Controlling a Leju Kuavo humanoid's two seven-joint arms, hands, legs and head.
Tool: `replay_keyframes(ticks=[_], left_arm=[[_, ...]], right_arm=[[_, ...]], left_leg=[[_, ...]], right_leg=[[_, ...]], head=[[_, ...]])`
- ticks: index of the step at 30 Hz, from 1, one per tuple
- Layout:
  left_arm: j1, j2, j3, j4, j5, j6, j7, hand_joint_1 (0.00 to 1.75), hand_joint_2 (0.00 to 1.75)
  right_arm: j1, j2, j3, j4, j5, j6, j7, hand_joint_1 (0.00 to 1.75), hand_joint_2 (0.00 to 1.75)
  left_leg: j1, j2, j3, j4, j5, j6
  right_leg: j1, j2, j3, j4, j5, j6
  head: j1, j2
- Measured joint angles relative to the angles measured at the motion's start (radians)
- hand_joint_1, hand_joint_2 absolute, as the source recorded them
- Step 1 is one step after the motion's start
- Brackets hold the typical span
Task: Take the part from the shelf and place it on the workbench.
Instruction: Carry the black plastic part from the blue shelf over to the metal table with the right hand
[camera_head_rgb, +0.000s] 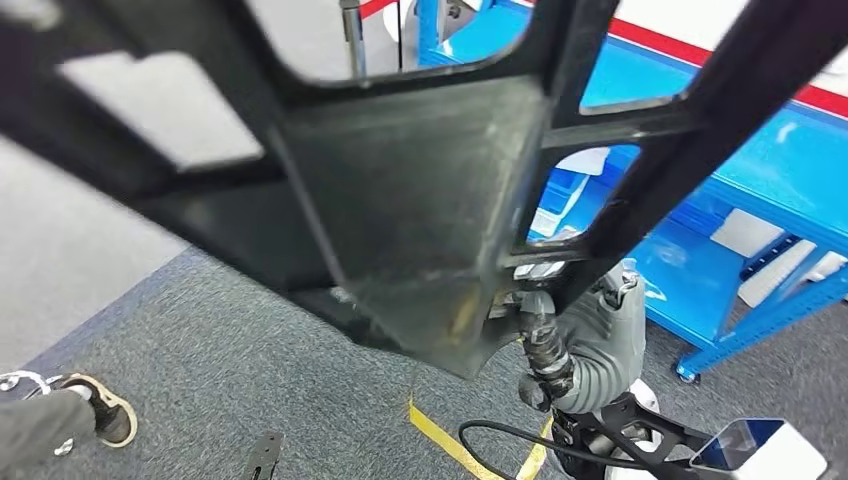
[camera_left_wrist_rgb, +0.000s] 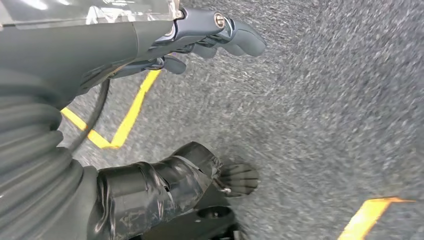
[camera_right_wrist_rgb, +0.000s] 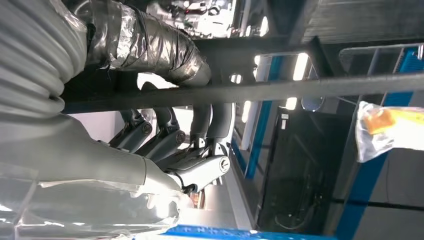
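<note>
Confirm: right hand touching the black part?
Touching. Right wrist view: the right hand has its fingers wrapped around a bar of the black part, no gap visible.

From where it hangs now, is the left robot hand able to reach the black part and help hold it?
Probably not at once. The left robot hand hangs low over the grey carpet, holding nothing, while the black part is up high in the right robot hand. The arm must rise first.

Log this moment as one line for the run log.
stage: carrying | right robot hand: holds black part | left robot hand: empty, over carpet | blue shelf at right
</note>
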Motion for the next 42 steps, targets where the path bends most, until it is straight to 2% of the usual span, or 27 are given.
replay_keyframes(ticks=[1,2,3,4,6,8,10,11,12,14,15,17,18,20,22,23,26,28,30,31,32,33,35,37,39,41,42], left_arm=[[0.001,-0.001,0.0,0.0,0.004,0.0,-0.004,0.0,1.75],[0.004,-0.001,0.0,0.0,0.008,0.001,-0.006,0.0,1.75],[0.008,-0.002,0.0,0.0,0.01,0.004,-0.006,0.0,1.75],[0.013,-0.003,0.0,0.0,0.011,0.009,-0.006,0.0,1.75],[0.023,-0.007,0.0,0.0,0.012,0.016,0.003,0.0,1.75],[0.033,-0.01,0.0,0.0,0.01,0.012,0.033,0.0,1.75],[0.045,-0.009,-0.001,0.0,0.006,-0.001,0.077,0.0,1.75],[0.052,-0.007,-0.002,0.001,0.004,-0.008,0.096,0.0,1.75],[0.055,-0.004,-0.003,0.001,0.004,-0.013,0.108,0.0,1.75],[0.055,-0.001,-0.004,0.002,0.005,-0.02,0.122,0.0,1.75],[0.053,0.0,-0.004,0.002,0.007,-0.021,0.126,0.0,1.75],[0.053,0.003,-0.006,0.002,0.021,-0.013,0.129,0.0,1.75],[0.055,0.006,-0.006,0.002,0.034,-0.005,0.124,0.0,1.75],[0.057,0.014,-0.003,0.002,0.067,0.014,0.109,0.0,1.75],[0.055,0.021,0.002,0.002,0.091,0.027,0.098,0.0,1.75],[0.054,0.024,0.005,0.002,0.097,0.031,0.096,0.0,1.75],[0.057,0.03,0.013,0.002,0.12,0.039,0.108,0.0,1.75],[0.06,0.03,0.021,0.002,0.135,0.044,0.126,0.0,1.75],[0.059,0.025,0.026,0.002,0.133,0.051,0.139,0.0,1.75],[0.058,0.022,0.026,0.002,0.129,0.055,0.143,0.0,1.75],[0.058,0.019,0.027,0.002,0.127,0.056,0.147,0.0,1.75],[0.059,0.017,0.027,0.002,0.126,0.057,0.15,0.0,1.75],[0.061,0.015,0.027,0.002,0.126,0.058,0.153,0.0,1.75],[0.06,0.015,0.027,0.002,0.121,0.065,0.15,0.0,1.75],[0.059,0.015,0.027,0.002,0.111,0.084,0.139,0.0,1.75],[0.063,0.015,0.027,0.002,0.102,0.106,0.118,0.0,1.75],[0.065,0.016,0.027,0.002,0.098,0.115,0.106,0.0,1.75]], right_arm=[[0.002,0.0,0.0,0.002,-0.005,0.004,-0.004,1.75,1.75],[0.003,0.0,0.0,0.006,-0.01,0.009,-0.009,1.75,1.75],[0.003,0.0,0.0,0.01,-0.015,0.014,-0.014,1.75,1.75],[0.003,0.0,0.0,0.015,-0.02,0.019,-0.019,1.75,1.75],[0.003,0.0,0.0,0.023,-0.034,0.029,-0.029,1.75,1.75],[0.002,0.0,0.0,0.032,-0.05,0.042,-0.04,1.75,1.75],[-0.002,0.005,0.0,0.043,-0.064,0.054,-0.054,1.75,1.75],[-0.006,0.01,0.0,0.05,-0.068,0.059,-0.061,1.75,1.75],[-0.01,0.017,0.0,0.057,-0.071,0.063,-0.068,1.75,1.75],[-0.014,0.027,0.0,0.069,-0.074,0.066,-0.075,1.75,1.75],[-0.014,0.03,0.0,0.073,-0.075,0.066,-0.077,1.75,1.75],[-0.015,0.035,0.0,0.085,-0.078,0.066,-0.083,1.75,1.75],[-0.017,0.039,0.0,0.092,-0.082,0.067,-0.088,1.75,1.75],[-0.023,0.049,0.0,0.103,-0.088,0.067,-0.097,1.75,1.75],[-0.032,0.06,0.0,0.111,-0.091,0.068,-0.102,1.75,1.75],[-0.035,0.064,0.0,0.114,-0.093,0.068,-0.103,1.75,1.75],[-0.04,0.077,0.001,0.127,-0.122,0.068,-0.105,1.75,1.75],[-0.044,0.085,0.001,0.141,-0.151,0.07,-0.118,1.75,1.75],[-0.044,0.089,0.001,0.156,-0.168,0.071,-0.147,1.75,1.75],[-0.043,0.09,0.001,0.163,-0.174,0.07,-0.16,1.75,1.75],[-0.042,0.091,0.001,0.169,-0.179,0.069,-0.169,1.75,1.75],[-0.042,0.092,0.001,0.174,-0.182,0.067,-0.174,1.75,1.75],[-0.042,0.097,0.001,0.182,-0.183,0.066,-0.177,1.75,1.75],[-0.043,0.1,0.001,0.187,-0.183,0.066,-0.177,1.75,1.75],[-0.042,0.102,0.001,0.191,-0.183,0.064,-0.177,1.75,1.75],[-0.043,0.105,0.001,0.194,-0.182,0.062,-0.176,1.75,1.75],[-0.044,0.107,0.001,0.195,-0.181,0.06,-0.175,1.75,1.75]], left_leg=[[-0.001,-0.013,0.0,0.001,0.0,0.001],[-0.002,-0.027,0.0,0.003,-0.001,0.002],[-0.002,-0.041,0.0,0.007,-0.002,0.002],[-0.002,-0.056,0.0,0.011,-0.004,0.001],[-0.002,-0.083,-0.005,0.024,-0.008,-0.005],[0.001,-0.108,-0.018,0.03,-0.008,-0.017],[0.006,-0.129,-0.028,0.028,-0.002,-0.031],[0.006,-0.119,-0.032,0.033,-0.004,-0.037],[0.005,-0.097,-0.042,0.051,-0.014,-0.043],[0.003,-0.031,-0.088,0.14,-0.059,-0.054],[0.005,-0.011,-0.12,0.201,-0.085,-0.059],[0.01,0.006,-0.161,0.275,-0.101,-0.067],[0.012,0.01,-0.155,0.264,-0.086,-0.068],[0.012,0.036,-0.091,0.147,-0.03,-0.066],[0.003,0.072,-0.031,0.04,0.001,-0.052],[-0.001,0.081,-0.02,0.019,0.001,-0.044],[-0.003,0.051,-0.016,0.007,0.003,-0.023],[0.003,0.03,-0.003,-0.01,0.011,-0.01],[0.005,0.008,0.001,-0.016,0.014,-0.001],[0.005,-0.005,0.001,-0.016,0.014,0.002],[0.004,-0.02,0.0,-0.014,0.013,0.002],[0.004,-0.035,0.0,-0.012,0.013,0.002],[0.005,-0.065,-0.001,-0.002,0.009,-0.003],[0.004,-0.091,-0.01,0.014,0.002,-0.012],[0.006,-0.111,-0.022,0.023,0.001,-0.024],[0.012,-0.12,-0.028,0.023,0.002,-0.037],[0.012,-0.103,-0.033,0.033,-0.003,-0.042]], right_leg=[[0.001,0.004,-0.029,0.051,-0.013,-0.001],[0.002,0.006,-0.043,0.071,-0.006,-0.001],[0.002,0.008,-0.04,0.054,0.019,-0.002],[0.002,0.014,-0.022,0.005,0.058,-0.004],[-0.004,0.059,0.028,-0.115,0.114,-0.008],[-0.004,0.094,0.05,-0.17,0.124,-0.012],[-0.003,0.079,0.053,-0.177,0.127,-0.019],[-0.004,0.067,0.056,-0.181,0.13,-0.025],[-0.007,0.054,0.06,-0.187,0.132,-0.031],[-0.006,0.022,0.066,-0.193,0.133,-0.04],[-0.005,0.006,0.067,-0.193,0.132,-0.042],[-0.003,-0.027,0.068,-0.192,0.129,-0.043],[-0.003,-0.041,0.068,-0.192,0.128,-0.043],[-0.003,-0.064,0.072,-0.192,0.124,-0.039],[0.001,-0.083,0.077,-0.193,0.12,-0.031],[0.003,-0.092,0.08,-0.195,0.118,-0.025],[0.004,-0.11,0.092,-0.2,0.111,-0.007],[0.001,-0.071,0.081,-0.16,0.08,-0.001],[0.0,-0.016,0.025,-0.043,0.021,-0.001],[0.0,-0.003,-0.009,0.019,-0.001,-0.002],[0.001,0.003,-0.032,0.058,-0.007,-0.001],[0.001,0.006,-0.04,0.061,0.008,-0.001],[-0.002,0.022,-0.003,-0.038,0.081,-0.003],[-0.006,0.065,0.042,-0.15,0.126,-0.004],[-0.004,0.086,0.053,-0.182,0.126,-0.007],[-0.003,0.065,0.059,-0.187,0.13,-0.019],[-0.004,0.054,0.064,-0.191,0.132,-0.025]], head=[[0.001,0.0],[0.001,0.0],[0.001,0.0],[0.001,0.0],[0.001,0.0],[0.001,0.0],[0.001,0.0],[0.0,0.0],[-0.004,0.0],[-0.011,0.0],[-0.014,0.0],[-0.014,0.0],[-0.014,0.0],[-0.014,0.0],[-0.013,0.0],[-0.013,0.0],[-0.011,0.0],[-0.009,0.0],[-0.005,0.0],[-0.004,0.0],[-0.004,0.0],[-0.004,0.0],[-0.003,0.0],[-0.003,0.0],[-0.004,0.0],[-0.003,0.0],[-0.006,0.0]])
